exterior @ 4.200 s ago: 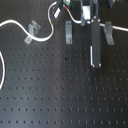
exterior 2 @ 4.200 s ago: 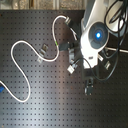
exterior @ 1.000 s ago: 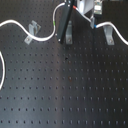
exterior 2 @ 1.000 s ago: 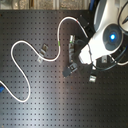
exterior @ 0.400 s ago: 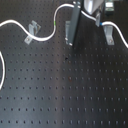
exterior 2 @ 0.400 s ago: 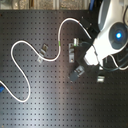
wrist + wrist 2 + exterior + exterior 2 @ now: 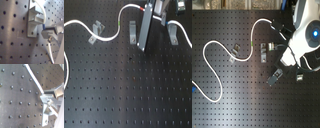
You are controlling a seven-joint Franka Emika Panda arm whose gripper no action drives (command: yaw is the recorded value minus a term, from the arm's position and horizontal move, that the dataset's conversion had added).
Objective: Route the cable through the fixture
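In the second exterior view most of the run of the cable (image 7: pixel 223 50) is visible: it snakes over the black perforated table (image 7: pixel 237 95), passes the first clip (image 7: pixel 236 52), carries a green band (image 7: pixel 252 44), and arcs up toward the gripper (image 7: pixel 281 41); the first exterior view shows only part of this, with the cable (image 7: pixel 109 36) going through the first clip (image 7: pixel 96 31) and rising to a red mark (image 7: pixel 142 8) beside the arm. The wrist views add what both others hide; in the first wrist view a metal finger (image 7: pixel 51 31) sits on the white cable (image 7: pixel 50 53) just beside a bracket (image 7: pixel 34 18); in the second wrist view the cable (image 7: pixel 33 79) runs diagonally into the fingers (image 7: pixel 48 97), so the gripper is clenched on the cable. In the first exterior view a middle clip (image 7: pixel 132 31) and a third clip (image 7: pixel 173 35) stand nearby; the grey arm body (image 7: pixel 146 27) covers the space between them.
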